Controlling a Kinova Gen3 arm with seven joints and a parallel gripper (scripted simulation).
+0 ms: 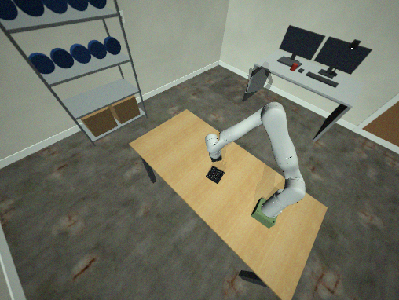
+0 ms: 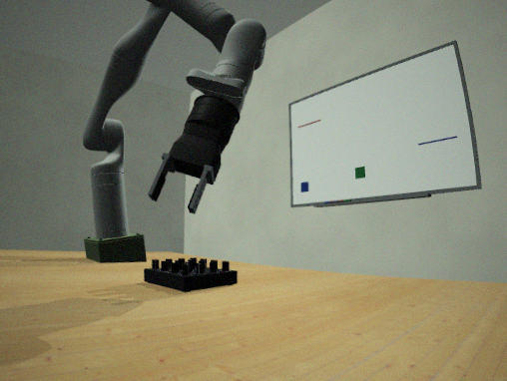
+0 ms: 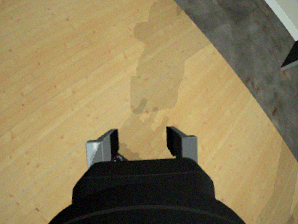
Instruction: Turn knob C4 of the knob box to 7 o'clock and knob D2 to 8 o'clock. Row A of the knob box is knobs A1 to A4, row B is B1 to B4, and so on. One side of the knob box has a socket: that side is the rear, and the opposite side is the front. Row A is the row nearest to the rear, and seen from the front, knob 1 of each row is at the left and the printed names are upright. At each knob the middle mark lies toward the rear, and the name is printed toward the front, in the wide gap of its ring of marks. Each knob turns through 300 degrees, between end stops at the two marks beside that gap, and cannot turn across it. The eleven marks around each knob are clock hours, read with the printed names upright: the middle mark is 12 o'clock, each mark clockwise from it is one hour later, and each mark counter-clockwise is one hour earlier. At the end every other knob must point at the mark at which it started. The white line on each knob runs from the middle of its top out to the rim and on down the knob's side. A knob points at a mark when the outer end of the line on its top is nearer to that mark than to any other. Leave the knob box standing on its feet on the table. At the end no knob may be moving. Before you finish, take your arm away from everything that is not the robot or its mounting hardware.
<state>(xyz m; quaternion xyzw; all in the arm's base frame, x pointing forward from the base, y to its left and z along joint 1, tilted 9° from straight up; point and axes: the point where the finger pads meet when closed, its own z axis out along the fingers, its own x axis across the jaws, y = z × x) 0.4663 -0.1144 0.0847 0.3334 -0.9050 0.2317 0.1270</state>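
Note:
The black knob box point(image 1: 214, 175) point(image 2: 210, 282) stands flat on the wooden table. Its short black knobs point(image 2: 226, 265) stand upright in rows. The printed names, the marks, the white lines and the socket are too small or dark to read, so I cannot tell where any knob points. My gripper point(image 2: 173, 204) point(image 3: 142, 138) is open and empty. In the exterior view it hangs tilted, well above the box, and touches nothing. In the wrist view only a small dark bit shows beside the left finger, at the gripper body's edge; I cannot tell what it is.
The wooden table point(image 1: 169, 157) point(image 2: 299, 329) point(image 3: 50, 75) carries the arm's green base block point(image 1: 262, 218) point(image 2: 117, 249), well away from the box. The table's edge curves across the right of the wrist view. A desk with monitors and a shelf stand beyond the table.

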